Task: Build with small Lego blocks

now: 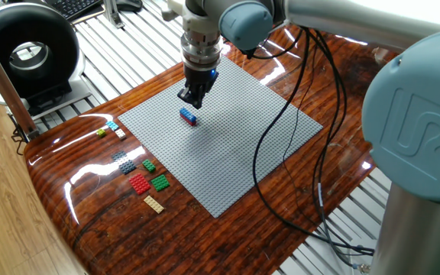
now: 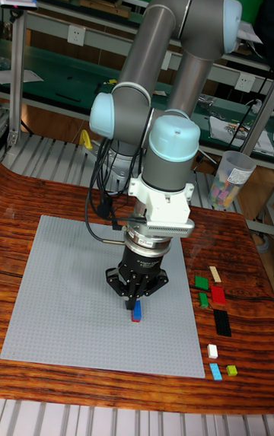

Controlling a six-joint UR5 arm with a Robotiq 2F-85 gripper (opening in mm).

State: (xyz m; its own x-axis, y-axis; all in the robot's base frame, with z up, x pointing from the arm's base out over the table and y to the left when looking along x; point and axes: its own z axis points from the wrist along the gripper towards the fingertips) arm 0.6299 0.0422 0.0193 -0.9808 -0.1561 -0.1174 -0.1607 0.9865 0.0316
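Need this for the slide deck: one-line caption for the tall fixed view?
UR5 gripper poised over a blue-and-red Lego stack on the grey baseplate, spare bricks laid out alongside.

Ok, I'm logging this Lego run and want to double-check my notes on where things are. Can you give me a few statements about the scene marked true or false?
1. A small blue and red stack sits on the grey baseplate. True.
2. The gripper is over the loose bricks on the wood. False: it is over the baseplate, right by the stack.
3. A red plate lies off the baseplate on the wooden table. True.
4. The tan plate is stacked on the green plate. False: they lie apart on the wood.
5. Cables hang across the baseplate's corner. True.
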